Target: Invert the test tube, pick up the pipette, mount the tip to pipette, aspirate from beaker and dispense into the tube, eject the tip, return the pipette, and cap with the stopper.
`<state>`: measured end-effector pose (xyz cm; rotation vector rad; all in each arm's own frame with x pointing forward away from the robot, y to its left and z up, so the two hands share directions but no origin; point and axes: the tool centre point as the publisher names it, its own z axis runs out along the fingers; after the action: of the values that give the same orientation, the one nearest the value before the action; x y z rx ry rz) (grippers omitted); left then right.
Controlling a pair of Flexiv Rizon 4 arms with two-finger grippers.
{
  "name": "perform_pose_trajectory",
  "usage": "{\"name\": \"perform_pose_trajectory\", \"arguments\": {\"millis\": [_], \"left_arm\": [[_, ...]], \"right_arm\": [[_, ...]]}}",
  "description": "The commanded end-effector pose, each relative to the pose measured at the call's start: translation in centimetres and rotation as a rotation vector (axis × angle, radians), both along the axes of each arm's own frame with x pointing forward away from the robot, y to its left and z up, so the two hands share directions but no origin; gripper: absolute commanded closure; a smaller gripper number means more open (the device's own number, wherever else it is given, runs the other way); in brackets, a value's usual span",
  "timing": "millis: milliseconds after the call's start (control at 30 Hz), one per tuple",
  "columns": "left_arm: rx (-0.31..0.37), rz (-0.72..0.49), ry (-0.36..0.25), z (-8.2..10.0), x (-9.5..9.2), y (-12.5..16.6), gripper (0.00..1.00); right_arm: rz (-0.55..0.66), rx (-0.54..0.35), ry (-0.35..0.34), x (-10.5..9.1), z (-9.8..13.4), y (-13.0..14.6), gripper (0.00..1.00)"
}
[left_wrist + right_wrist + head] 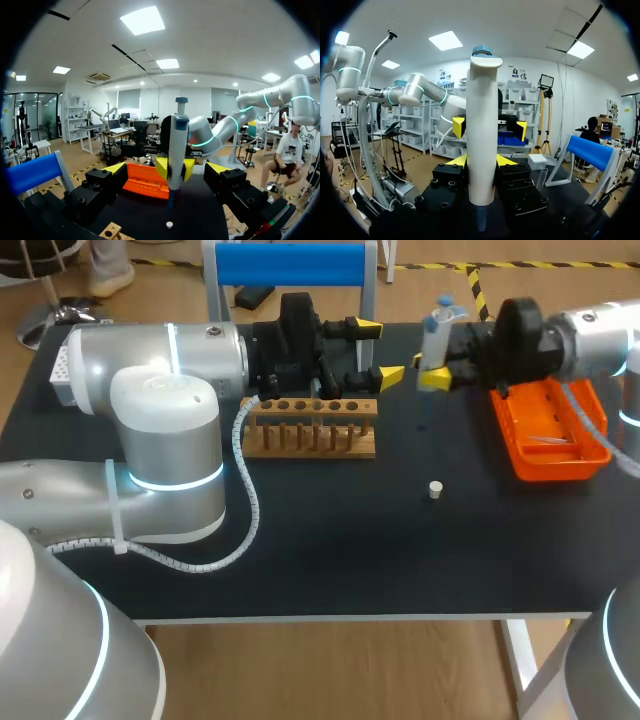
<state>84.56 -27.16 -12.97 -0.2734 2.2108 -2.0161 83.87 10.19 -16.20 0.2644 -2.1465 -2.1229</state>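
- The right gripper clamps the pipette upright, above the desk's far edge.
- The left gripper gapes wide and empty, just beside the pipette.
- The stopper lies mid-desk.

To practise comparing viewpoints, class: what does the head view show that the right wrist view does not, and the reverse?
Only the head view: the wooden rack, the orange tray and the white stopper. Only the right wrist view: a clear vessel, perhaps the beaker, beside the right gripper, and the pipette's lower end poking out beneath the grip. Both: the pipette gripped upright by the right gripper, with the left gripper open and facing it.
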Motion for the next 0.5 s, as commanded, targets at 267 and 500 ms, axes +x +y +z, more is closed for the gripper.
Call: {"name": "perform_pose_trajectory", "arguments": {"millis": [267,500], "left_arm": [[-0.004,0.005,-0.003,-0.1,-0.1,-0.1,0.0],[-0.004,0.005,-0.003,-0.1,-0.1,-0.1,0.0]], "right_arm": [[-0.001,0.008,0.002,0.4,0.0,4.0,1.0],[-0.025,0.014,0.01,0.5,-0.5,4.8,1.0]]}}
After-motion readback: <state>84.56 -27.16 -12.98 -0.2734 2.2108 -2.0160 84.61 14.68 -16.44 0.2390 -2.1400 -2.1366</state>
